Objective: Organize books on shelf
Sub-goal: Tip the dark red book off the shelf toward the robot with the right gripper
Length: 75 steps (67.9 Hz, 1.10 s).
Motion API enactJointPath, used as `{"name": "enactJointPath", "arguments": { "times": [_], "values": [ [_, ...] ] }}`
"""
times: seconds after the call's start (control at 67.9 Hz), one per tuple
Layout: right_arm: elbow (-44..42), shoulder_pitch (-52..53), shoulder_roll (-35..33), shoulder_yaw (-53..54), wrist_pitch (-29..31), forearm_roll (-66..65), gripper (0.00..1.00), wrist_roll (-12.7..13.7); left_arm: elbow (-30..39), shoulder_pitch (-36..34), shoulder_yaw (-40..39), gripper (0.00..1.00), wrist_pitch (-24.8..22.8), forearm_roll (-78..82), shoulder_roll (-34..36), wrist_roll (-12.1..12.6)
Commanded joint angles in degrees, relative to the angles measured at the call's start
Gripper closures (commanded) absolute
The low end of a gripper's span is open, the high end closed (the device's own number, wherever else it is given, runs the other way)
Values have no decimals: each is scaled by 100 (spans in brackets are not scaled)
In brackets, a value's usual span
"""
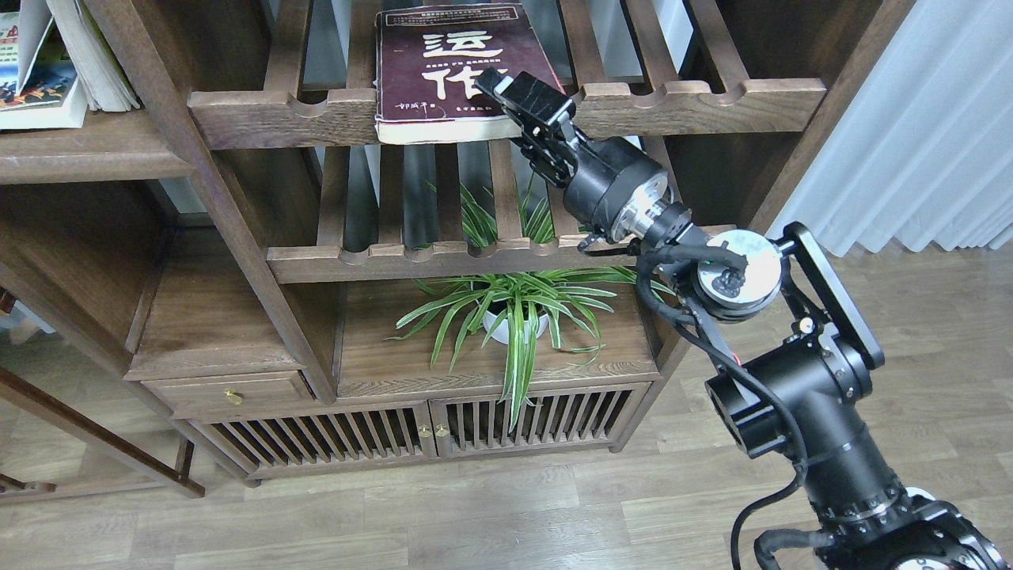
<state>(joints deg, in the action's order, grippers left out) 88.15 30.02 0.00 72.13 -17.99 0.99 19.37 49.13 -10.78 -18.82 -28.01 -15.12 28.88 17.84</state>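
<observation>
The thick maroon book (pixel 443 71) with white Chinese characters lies flat on the upper slatted rack (pixel 277 115) and overhangs its front rail. My right gripper (pixel 506 99) is at the book's front right corner. One finger (pixel 495 81) lies on the cover; the other is hidden beneath. The solid dark-brown shelf (pixel 87 154) is at the upper left. On it lie a white book with a crowd picture (pixel 39 95) and a pale book showing its page edges (pixel 91 55). The yellow-green book cannot be made out. My left gripper is out of view.
A second slatted rack (pixel 475 257) sits below the first, with my right wrist in front of it. A potted spider plant (pixel 506 313) stands on the cabinet top beneath. A white curtain (pixel 910 134) hangs at the right. Wooden floor lies below.
</observation>
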Motion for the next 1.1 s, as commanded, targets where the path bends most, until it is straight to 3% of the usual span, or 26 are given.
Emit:
{"name": "enactJointPath", "arguments": {
  "times": [0.0,0.133,0.162,0.206,0.221,0.53,0.825,0.884,1.09],
  "values": [
    [0,66,0,109,50,15,72,58,0,14,-17,0,1,0,4,1],
    [18,66,0,144,260,76,95,313,0,14,-26,0,1,0,48,1],
    [18,57,0,161,349,94,96,392,0,14,-34,0,1,0,57,1],
    [18,31,0,170,542,129,97,594,0,14,-43,0,1,0,74,1],
    [35,-4,0,170,760,164,98,863,0,14,-52,0,1,17,100,9],
    [484,-523,0,241,1658,806,98,863,-246,23,-61,0,1,-79,110,-8],
    [580,-1938,0,197,3205,1140,99,863,-176,23,-122,0,1,-966,30,-17],
    [598,-2471,0,118,3686,1254,99,863,-1,14,-157,0,1,-1360,-13,-26],
    [598,-3353,0,-234,4286,1544,99,863,598,-12,-430,0,1,-1723,-49,-236]
  ]
}}
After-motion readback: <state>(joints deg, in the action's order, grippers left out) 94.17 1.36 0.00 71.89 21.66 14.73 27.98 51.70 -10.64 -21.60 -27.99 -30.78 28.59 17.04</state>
